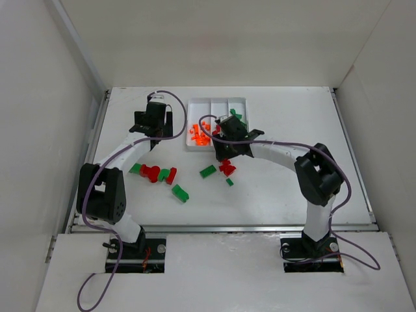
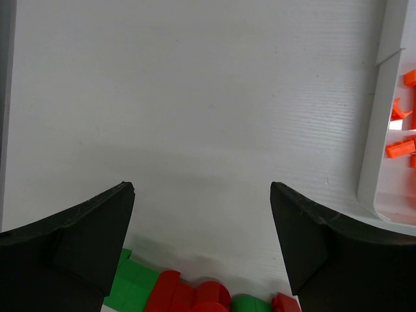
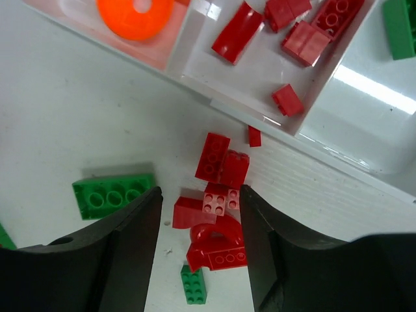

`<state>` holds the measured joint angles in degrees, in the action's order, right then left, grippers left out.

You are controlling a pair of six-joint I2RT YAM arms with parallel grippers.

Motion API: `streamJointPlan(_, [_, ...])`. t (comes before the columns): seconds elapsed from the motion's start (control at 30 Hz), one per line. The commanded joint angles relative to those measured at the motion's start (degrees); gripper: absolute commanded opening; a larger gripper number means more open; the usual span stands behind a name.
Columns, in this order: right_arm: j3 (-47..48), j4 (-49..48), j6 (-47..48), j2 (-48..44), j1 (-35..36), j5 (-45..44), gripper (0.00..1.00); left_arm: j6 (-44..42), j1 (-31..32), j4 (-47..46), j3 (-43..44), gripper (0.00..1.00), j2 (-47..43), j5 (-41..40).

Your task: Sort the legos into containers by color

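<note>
Your right end effector (image 3: 200,192) hangs released over red legos (image 3: 218,162) just beside the tray (image 3: 260,122) edge; your left end effector (image 2: 201,186) is released above white tabletop (image 2: 195,97).

Bare table (image 1: 299,123) lies wide to the right of the tray (image 1: 209,99). Red legos (image 3: 221,168) crowd the gap of the parted right tool (image 3: 200,190), with the tray wall just beyond. The table ahead of the left tool (image 2: 201,185) is bare.

Legos (image 1: 208,171) scattered on table (image 1: 292,130), tray (image 1: 216,107) behind them

Loose legos (image 1: 153,173) lie near the part-filled containers (image 1: 199,106).
</note>
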<state>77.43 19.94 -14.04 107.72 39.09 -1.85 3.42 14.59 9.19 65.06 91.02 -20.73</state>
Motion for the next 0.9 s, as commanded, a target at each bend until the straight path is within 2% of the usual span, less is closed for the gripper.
streamJointPlan(0.0, [0.97,0.27,-4.06,1.17,0.28,-2.72,0.56,-0.26,0.26,-1.46,-0.63,0.83,-1.46,0.25])
streamJointPlan(0.33, [2.73,0.36,-0.72,6.35,0.81,-3.51,0.56,-0.26,1.58,-2.07,-0.63,0.83,-0.32,-0.54])
streamJointPlan(0.43, [2.73,-0.34,-0.02,7.85,0.81,-4.04,0.52,-0.26,1.58,-2.07,-0.63,0.83,0.21,-0.54])
streamJointPlan(0.5, [3.86,0.35,0.51,8.72,1.43,-5.27,0.45,-0.26,1.58,-2.07,-0.63,0.83,0.21,-0.54])
streamJointPlan(0.87, [3.17,0.89,1.65,9.44,3.80,-7.73,0.33,-0.78,1.58,-2.07,-0.63,0.83,-0.85,-1.59])
